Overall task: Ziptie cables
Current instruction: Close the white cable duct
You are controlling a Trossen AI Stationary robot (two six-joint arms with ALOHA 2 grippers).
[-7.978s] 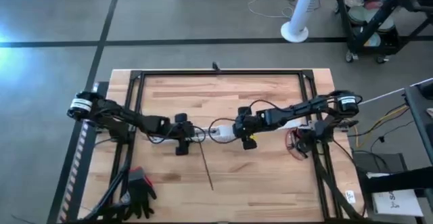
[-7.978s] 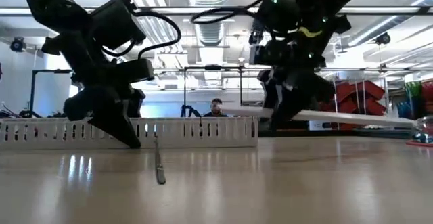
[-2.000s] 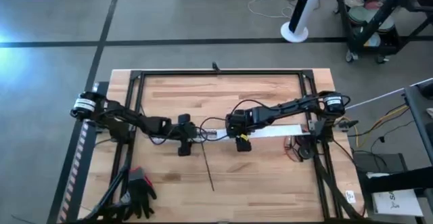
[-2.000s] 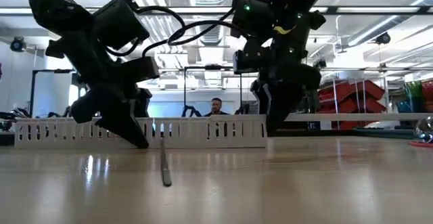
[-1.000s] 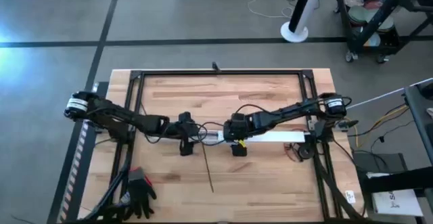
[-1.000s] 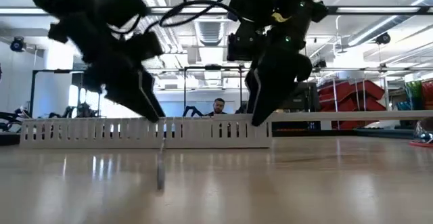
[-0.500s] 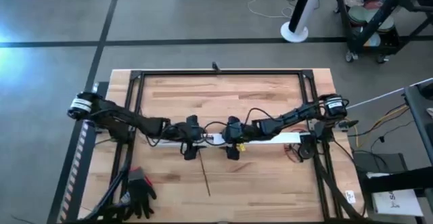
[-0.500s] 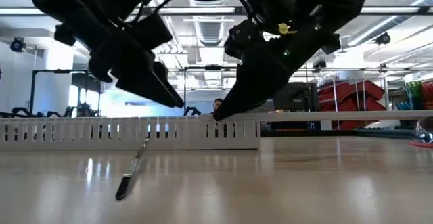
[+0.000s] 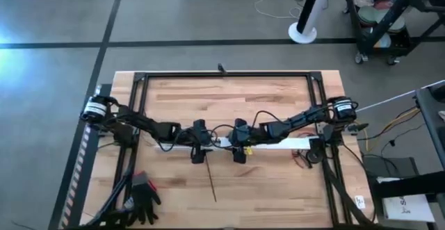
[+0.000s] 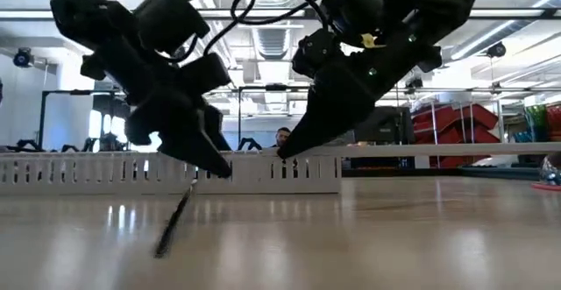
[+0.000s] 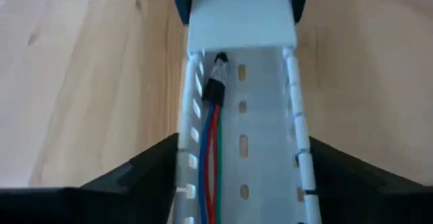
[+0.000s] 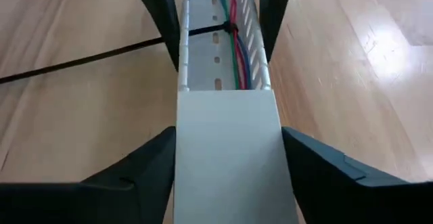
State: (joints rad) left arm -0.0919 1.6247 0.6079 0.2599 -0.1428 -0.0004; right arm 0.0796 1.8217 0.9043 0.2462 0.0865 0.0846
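I see the cables (image 12: 233, 28) lying in the slotted white duct (image 9: 278, 144) mid-worktop, a black ziptie (image 12: 203, 31) already round them. Left pincer (image 9: 198, 153) and right pincer (image 9: 238, 151) both pinch the duct; cover approx half on.

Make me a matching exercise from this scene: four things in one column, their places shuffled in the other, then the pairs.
1. cables
2. zip tie
3. left pincer
4. right pincer

A. over the white channel's covered stretch
B. over the channel's open stretch
C. lying inside the channel
D. strapped across the channel, tail out on the table

Pairs: 1-C, 2-D, 3-B, 4-A
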